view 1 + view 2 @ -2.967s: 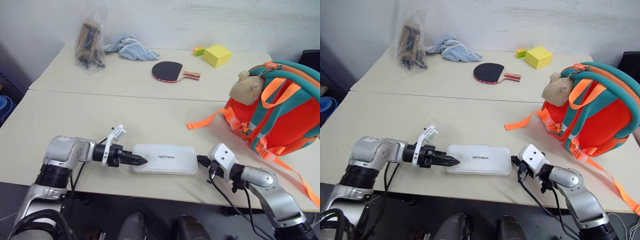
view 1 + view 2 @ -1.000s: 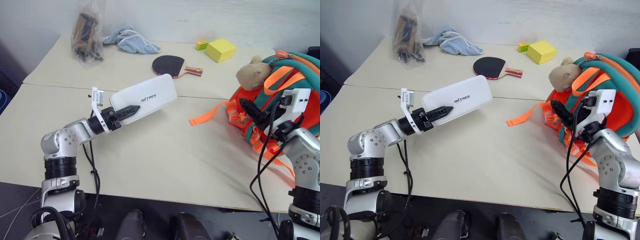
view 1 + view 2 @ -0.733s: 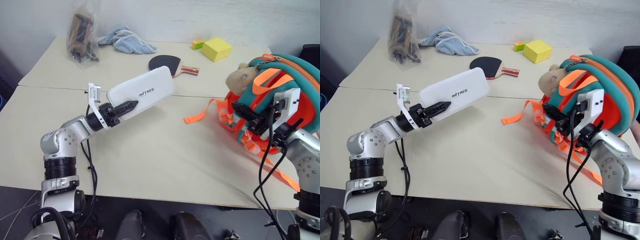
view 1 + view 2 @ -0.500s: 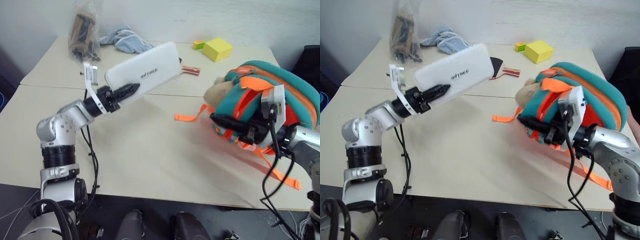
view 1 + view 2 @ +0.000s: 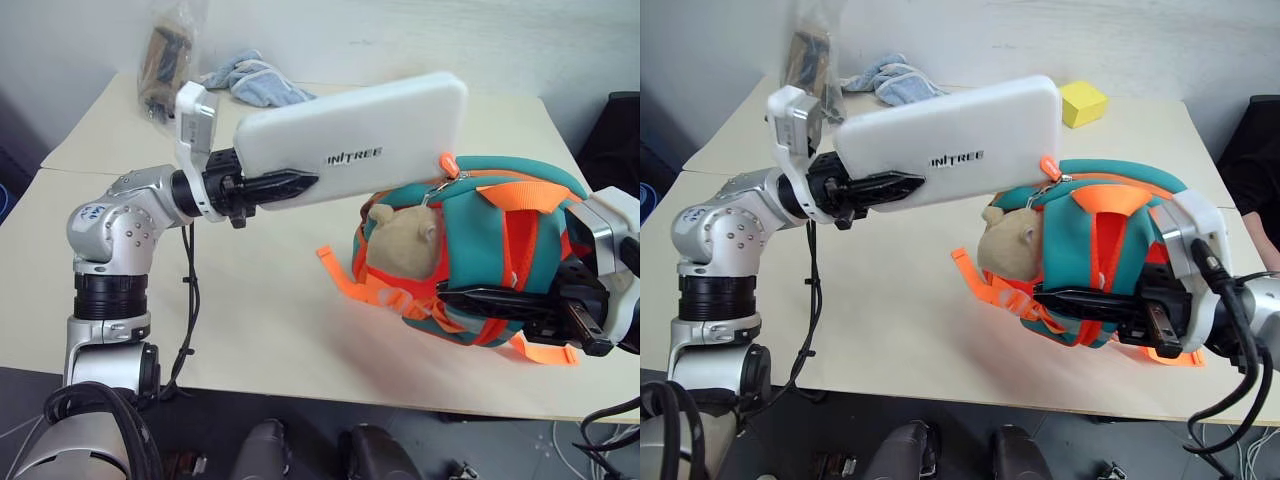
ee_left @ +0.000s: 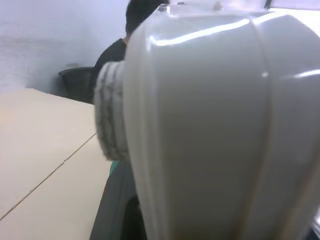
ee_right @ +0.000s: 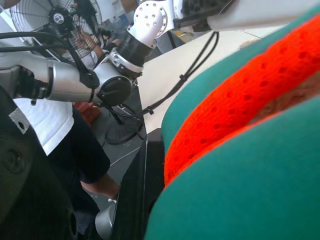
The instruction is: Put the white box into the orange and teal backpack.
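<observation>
one white box (image 5: 352, 137) hangs in the air over the table (image 5: 260, 300), tilted with its right end higher, pinched at its left end by the left hand (image 5: 290, 184). just below its right end sits the orange and teal backpack (image 5: 490, 250), lifted at the near right, its tan plush animal (image 5: 397, 246) facing left and an orange strap (image 5: 340, 275) trailing onto the table. right hand (image 5: 460, 297) is pressed together on the backpack's near side. far off lie a blue cloth (image 5: 250, 80), a plastic bag (image 5: 168, 55) and a yellow block (image 5: 1083, 103).
</observation>
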`<move>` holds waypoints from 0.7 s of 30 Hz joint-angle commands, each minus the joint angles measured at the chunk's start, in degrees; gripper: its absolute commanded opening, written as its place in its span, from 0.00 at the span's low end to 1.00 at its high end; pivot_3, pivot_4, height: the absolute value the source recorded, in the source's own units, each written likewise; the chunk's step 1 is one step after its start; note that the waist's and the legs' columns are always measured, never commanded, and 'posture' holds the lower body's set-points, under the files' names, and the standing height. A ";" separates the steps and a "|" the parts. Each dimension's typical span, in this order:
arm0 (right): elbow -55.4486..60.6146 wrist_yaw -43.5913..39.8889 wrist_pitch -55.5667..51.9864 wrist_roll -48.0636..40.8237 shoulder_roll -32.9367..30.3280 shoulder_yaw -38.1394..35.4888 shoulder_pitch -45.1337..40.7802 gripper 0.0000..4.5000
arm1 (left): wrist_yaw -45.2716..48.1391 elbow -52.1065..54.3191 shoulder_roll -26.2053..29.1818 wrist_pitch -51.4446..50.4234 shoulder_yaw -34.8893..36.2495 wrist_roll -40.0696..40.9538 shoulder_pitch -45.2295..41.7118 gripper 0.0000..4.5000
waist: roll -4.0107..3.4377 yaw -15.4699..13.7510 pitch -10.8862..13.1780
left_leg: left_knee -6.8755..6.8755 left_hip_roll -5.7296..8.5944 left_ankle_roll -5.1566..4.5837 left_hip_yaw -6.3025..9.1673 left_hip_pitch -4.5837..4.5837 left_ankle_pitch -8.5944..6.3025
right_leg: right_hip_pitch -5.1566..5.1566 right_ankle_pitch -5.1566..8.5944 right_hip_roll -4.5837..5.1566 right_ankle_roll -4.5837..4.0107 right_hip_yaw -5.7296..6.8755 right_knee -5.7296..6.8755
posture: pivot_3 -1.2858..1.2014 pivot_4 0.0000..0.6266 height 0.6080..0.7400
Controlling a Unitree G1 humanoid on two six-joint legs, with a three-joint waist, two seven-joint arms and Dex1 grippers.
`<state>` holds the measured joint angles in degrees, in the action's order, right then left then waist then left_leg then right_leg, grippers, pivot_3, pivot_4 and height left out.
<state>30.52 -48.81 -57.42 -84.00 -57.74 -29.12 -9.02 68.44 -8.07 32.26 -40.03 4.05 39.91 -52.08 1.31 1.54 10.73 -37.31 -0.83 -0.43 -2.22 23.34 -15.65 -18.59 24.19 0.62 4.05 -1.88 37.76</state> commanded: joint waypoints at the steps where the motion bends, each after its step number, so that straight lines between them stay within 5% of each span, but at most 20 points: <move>1: -2.47 -0.73 1.52 2.43 -0.51 -1.09 0.33 0.01 | 6.78 -4.24 2.32 3.96 -2.37 -3.03 -4.51 0.28 | 0.02 -0.07 0.01 | 0.00 0.00 0.00 0.00 0.00 0.00 | 0.00 0.00 0.00 0.00 0.00 0.00 | 0.52 0.24 1.00; 14: -1.63 0.02 2.24 1.48 2.52 1.25 -0.92 0.01 | 23.75 -31.90 1.11 29.95 -13.36 -21.11 -19.26 0.28 | 0.10 -0.12 0.06 | 0.00 0.02 -0.05 0.00 0.15 -0.03 | -0.12 0.00 0.03 0.00 0.01 -0.02 | 0.52 0.24 1.00; 21: 1.72 4.08 4.04 2.41 5.88 5.15 -2.67 0.01 | 21.71 -32.26 -10.14 29.99 -16.61 -22.02 -19.17 0.28 | 0.10 -0.34 0.06 | -0.01 0.02 -0.05 0.03 0.34 -0.03 | -0.23 -0.01 0.04 0.01 0.05 0.14 | 0.52 0.24 1.00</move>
<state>30.40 -45.30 -54.87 -80.94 -51.97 -23.75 -10.99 86.04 -43.17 23.59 -9.45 -12.06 17.04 -70.59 1.41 1.20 10.79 -37.40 -0.82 -0.49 -2.17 23.77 -15.68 -18.89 24.18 0.67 4.07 -1.82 37.91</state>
